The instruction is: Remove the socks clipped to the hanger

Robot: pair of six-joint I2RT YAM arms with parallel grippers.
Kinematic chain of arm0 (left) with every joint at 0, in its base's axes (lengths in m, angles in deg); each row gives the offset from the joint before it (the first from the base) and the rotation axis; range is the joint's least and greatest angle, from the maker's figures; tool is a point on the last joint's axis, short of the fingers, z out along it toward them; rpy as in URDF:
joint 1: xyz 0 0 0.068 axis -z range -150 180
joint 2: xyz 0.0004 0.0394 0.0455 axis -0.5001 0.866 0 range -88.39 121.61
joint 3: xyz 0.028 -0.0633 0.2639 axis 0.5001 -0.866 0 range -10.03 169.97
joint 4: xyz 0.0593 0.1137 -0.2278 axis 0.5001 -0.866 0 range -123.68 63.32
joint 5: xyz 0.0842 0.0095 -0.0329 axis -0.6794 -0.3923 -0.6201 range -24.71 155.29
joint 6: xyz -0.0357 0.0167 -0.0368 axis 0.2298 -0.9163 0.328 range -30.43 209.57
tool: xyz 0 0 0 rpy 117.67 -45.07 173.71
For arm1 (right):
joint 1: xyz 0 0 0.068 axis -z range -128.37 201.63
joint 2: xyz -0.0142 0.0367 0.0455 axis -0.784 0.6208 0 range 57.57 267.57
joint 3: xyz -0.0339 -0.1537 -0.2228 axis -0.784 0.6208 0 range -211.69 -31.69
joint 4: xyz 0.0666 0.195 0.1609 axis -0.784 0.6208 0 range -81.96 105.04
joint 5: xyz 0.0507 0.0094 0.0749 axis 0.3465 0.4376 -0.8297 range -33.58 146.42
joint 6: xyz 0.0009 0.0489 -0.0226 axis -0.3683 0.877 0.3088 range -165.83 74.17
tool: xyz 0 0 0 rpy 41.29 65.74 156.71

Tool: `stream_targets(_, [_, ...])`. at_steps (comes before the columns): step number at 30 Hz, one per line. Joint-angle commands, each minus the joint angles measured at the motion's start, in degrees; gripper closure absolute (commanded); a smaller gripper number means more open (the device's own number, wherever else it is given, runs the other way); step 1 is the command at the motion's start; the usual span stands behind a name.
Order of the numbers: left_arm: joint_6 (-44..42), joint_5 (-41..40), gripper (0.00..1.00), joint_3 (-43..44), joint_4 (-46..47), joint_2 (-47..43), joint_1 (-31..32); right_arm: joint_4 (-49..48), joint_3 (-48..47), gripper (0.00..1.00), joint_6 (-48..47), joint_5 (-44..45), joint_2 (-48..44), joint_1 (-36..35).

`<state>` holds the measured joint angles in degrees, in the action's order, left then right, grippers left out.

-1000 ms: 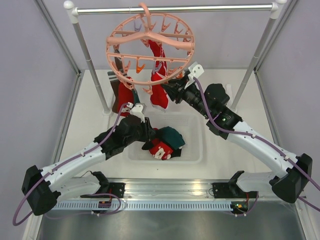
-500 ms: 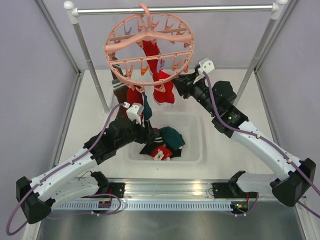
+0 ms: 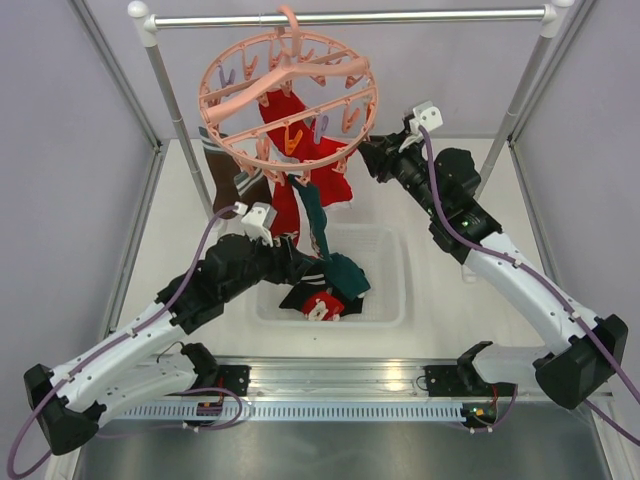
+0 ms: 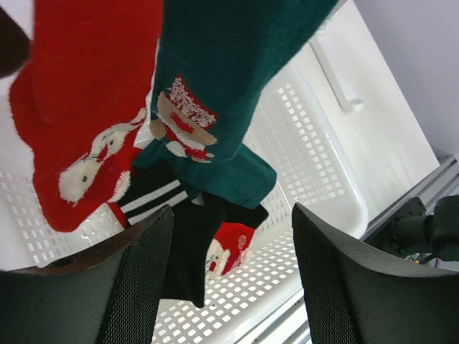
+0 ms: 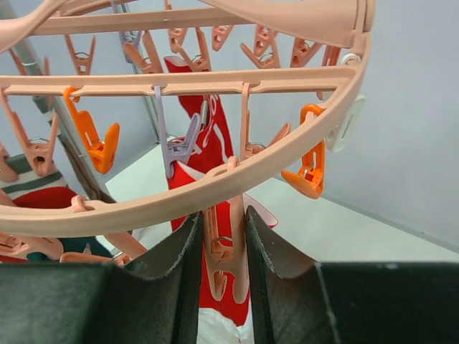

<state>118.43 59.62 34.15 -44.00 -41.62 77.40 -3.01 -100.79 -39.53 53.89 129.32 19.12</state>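
- The white table shows from all three cameras, with the grey rail spanning its far edge.
- The hanger hooks on the rail a little left of its middle and is tilted. The right wrist view shows orange, lilac and pink clips under the ring, which are also visible from above.
- A white perforated basket sits at the table's middle. The left wrist view shows its lattice floor.
- The socks: a red sock, a teal sock and a brown sock hang from the clips over the basket's far-left corner. Only the left wrist view reveals Santa motifs on the red and teal ones. A black striped sock lies in the basket below.
- The left gripper is over the basket's left side. Its wrist view shows the jaws spread wide with nothing between them.
- The right gripper is at the ring's right edge. Its own camera shows the fingers pinched on a pink clip of the hanger.
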Motion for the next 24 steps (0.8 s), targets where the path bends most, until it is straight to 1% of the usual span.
stream_targets(1, [-1.2, -4.2, 0.29, 0.3, 2.9, 1.2, 0.2, 0.6, -3.1, 0.90, 1.7, -1.1, 1.4, 1.2])
stream_targets(6, [-1.3, -8.5, 0.29, 0.7, 4.1, 2.4, 0.2, 0.4, -3.6, 0.88, 2.5, -2.0, 2.9, 2.3])
stream_targets(9, [-1.5, -11.5, 0.34, 3.1, 2.2, 5.3, 0.2, 0.1, -3.5, 0.86, 3.0, -2.5, 3.2, 2.9])
stream_targets(11, [-1.6, -13.0, 0.45, 5.5, -0.2, 7.0, 0.2, -0.3, -3.3, 0.85, 3.4, -2.5, 3.2, 3.2])
stream_targets(12, [-1.3, -15.1, 0.51, 6.3, -1.1, 8.2, 0.2, -0.5, -3.2, 0.85, 3.4, -2.4, 3.3, 3.2])
stream_targets(13, [-1.2, -16.1, 0.58, 8.0, -2.4, 9.7, 0.2, -0.6, -3.1, 0.84, 3.7, -2.5, 3.2, 3.4])
stream_targets(14, [-1.1, -17.1, 0.60, 8.6, -4.0, 10.5, 0.2, -0.7, -3.1, 0.84, 3.9, -2.6, 3.2, 3.5])
stream_targets(16, [-1.2, -19.2, 0.59, 9.0, -4.6, 11.0, 0.2, -0.8, -3.0, 0.82, 3.9, -2.7, 3.3, 3.7])
stream_targets(17, [-1.4, -19.5, 0.57, 9.0, -4.6, 10.9, 0.2, -0.8, -2.9, 0.81, 3.8, -2.7, 3.4, 3.7])
stream_targets(19, [-2.6, -19.9, 0.48, 8.9, -4.5, 10.9, 0.2, -0.9, -2.6, 0.78, 3.9, -2.9, 3.4, 3.9])
stream_targets(21, [-4.2, -19.6, 0.44, 9.0, -3.9, 11.1, 0.2, -1.1, -2.4, 0.78, 4.1, -3.1, 3.4, 3.9])
stream_targets(22, [-4.5, -19.4, 0.43, 9.1, -3.5, 11.1, 0.2, -1.3, -2.3, 0.77, 4.1, -3.2, 3.4, 3.9])
stream_targets(24, [-5.5, -19.5, 0.45, 9.2, -2.5, 11.1, 0.2, -1.6, -2.1, 0.76, 4.3, -3.3, 3.3, 3.9])
